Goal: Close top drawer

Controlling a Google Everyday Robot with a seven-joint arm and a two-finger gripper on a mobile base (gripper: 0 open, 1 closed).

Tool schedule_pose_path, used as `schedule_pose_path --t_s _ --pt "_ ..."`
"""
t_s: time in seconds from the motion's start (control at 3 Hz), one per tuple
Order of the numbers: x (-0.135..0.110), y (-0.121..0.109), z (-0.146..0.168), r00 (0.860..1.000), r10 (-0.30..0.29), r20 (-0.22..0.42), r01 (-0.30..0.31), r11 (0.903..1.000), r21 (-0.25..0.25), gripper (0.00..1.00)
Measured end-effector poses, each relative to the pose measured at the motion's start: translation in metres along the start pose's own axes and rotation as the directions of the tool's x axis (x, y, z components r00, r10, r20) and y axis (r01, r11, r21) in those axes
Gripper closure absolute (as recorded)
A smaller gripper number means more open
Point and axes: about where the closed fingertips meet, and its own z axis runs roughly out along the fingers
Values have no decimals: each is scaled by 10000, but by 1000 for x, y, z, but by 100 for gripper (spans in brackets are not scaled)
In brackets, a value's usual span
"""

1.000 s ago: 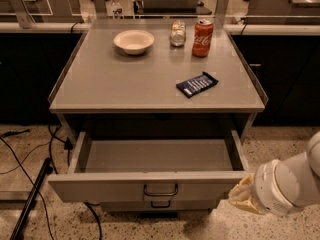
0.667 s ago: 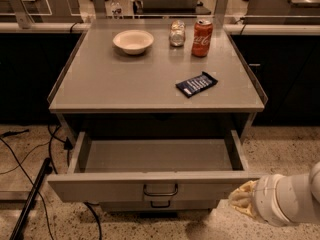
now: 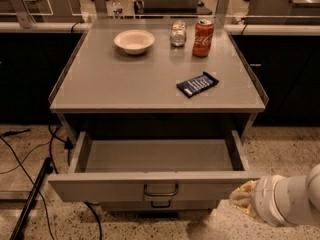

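The top drawer (image 3: 150,186) is pulled fully out from under the grey cabinet top (image 3: 125,84). It is wide, shallow, and nothing shows inside it. A small dark loop handle (image 3: 161,190) sits at the centre of its front. My gripper (image 3: 242,197) is at the bottom right, just off the right end of the drawer front, at about its height. Behind it is my white forearm (image 3: 290,200). I cannot tell whether the gripper touches the drawer front.
On the cabinet top stand a white bowl (image 3: 134,40), a glass jar (image 3: 178,33), a red soda can (image 3: 203,30) and a dark blue snack packet (image 3: 197,84). A lower drawer's handle (image 3: 160,204) shows under the open drawer. Cables and a dark pole (image 3: 30,199) lie on the floor at left.
My arm has sunk slightly lower at the bottom right. The drawer stands open as far as before.
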Motion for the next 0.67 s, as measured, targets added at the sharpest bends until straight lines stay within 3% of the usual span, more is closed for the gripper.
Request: schedule_pose_path --t_s 0.33,0.67 --pt "4 -7 12 9990 -433 88 426 9965 718 100" --pt "-4 -17 28 9921 -1089 627 983 9833 1535 100"
